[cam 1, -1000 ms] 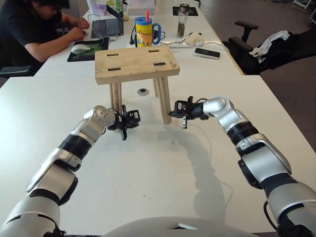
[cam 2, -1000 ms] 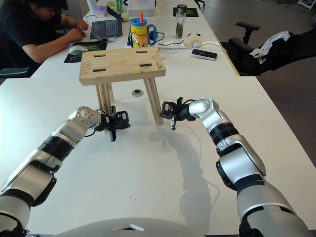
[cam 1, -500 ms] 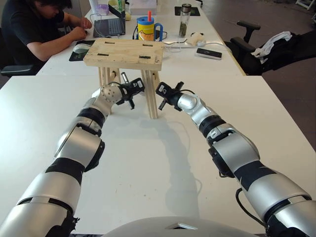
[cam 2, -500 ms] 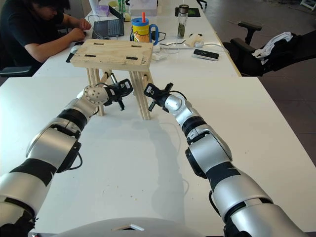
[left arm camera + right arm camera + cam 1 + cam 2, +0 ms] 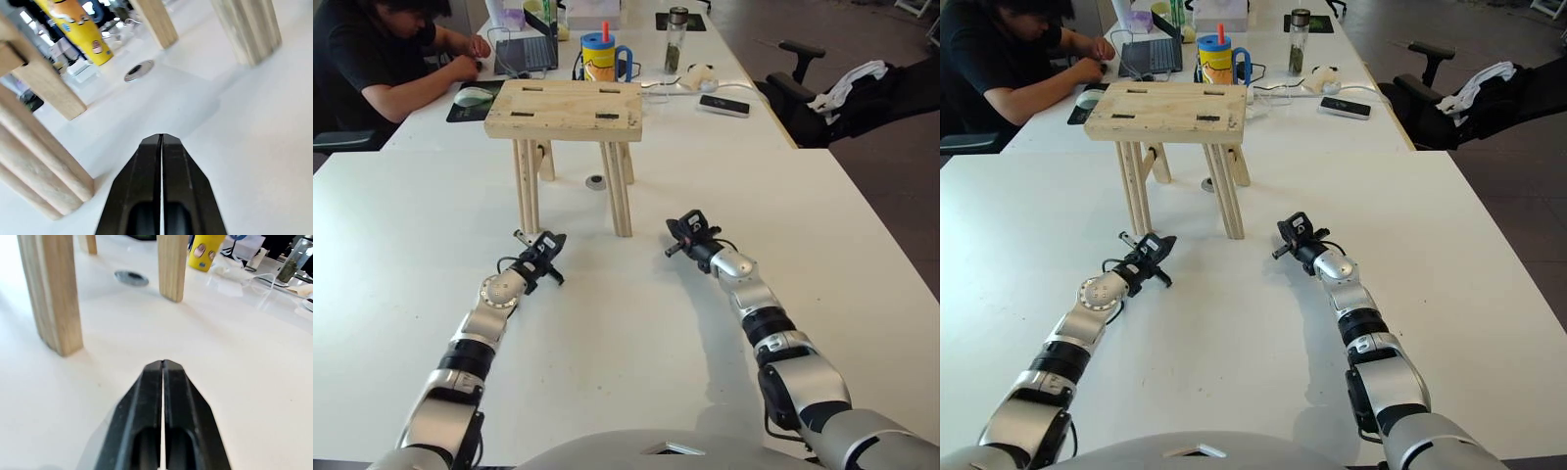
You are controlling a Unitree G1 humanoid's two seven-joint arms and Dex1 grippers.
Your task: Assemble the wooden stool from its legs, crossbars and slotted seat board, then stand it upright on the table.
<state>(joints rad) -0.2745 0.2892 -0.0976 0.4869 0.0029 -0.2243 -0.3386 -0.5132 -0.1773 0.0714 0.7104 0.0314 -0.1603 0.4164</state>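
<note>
The wooden stool (image 5: pixel 564 106) stands upright on the white table (image 5: pixel 636 343), its slotted seat board on top and its legs on the tabletop. My left gripper (image 5: pixel 536 247) lies low over the table just in front of the stool's front left leg (image 5: pixel 526 186), shut on nothing. My right gripper (image 5: pixel 683 235) is to the right of the front right leg (image 5: pixel 619 191), apart from it, also shut with nothing held. The left wrist view has the shut fingers (image 5: pixel 162 147) facing the legs (image 5: pixel 44 171). The right wrist view has its fingers (image 5: pixel 163 372) shut, a leg (image 5: pixel 51 293) beyond them.
A small round grey disc (image 5: pixel 596 181) lies on the table under the stool. On the table behind stand a yellow and blue mug (image 5: pixel 603 59), a bottle (image 5: pixel 677 34), a phone (image 5: pixel 723 105) and a laptop (image 5: pixel 524 51). An office chair (image 5: pixel 822 93) is at the far right.
Both grippers were at the stool's front legs; they have drawn back toward me. The stool stands free.
</note>
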